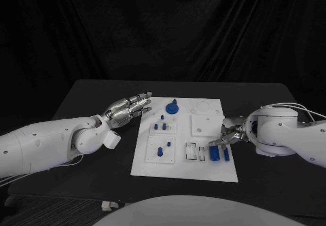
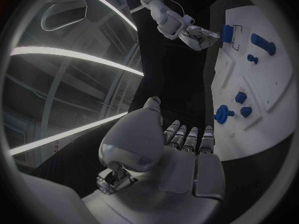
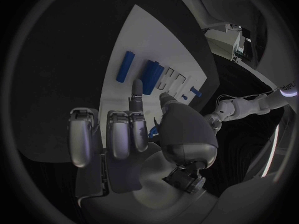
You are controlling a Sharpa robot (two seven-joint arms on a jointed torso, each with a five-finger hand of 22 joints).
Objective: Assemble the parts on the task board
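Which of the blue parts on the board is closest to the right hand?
The thin blue bar lying at the task board's right edge, just below the right hand. A wider blue block lies beside it, farther inward; the other blue parts sit farther left.

Bare black table [image 1: 88, 101] — beside task board [image 1: 204, 172]

Left hand [image 1: 127, 110] hovers open, fingers extended, just off the board's [image 1: 183, 170] left edge. Right hand [image 1: 226, 136] sits at the board's right edge, fingertips beside two blue parts [image 1: 219, 153].
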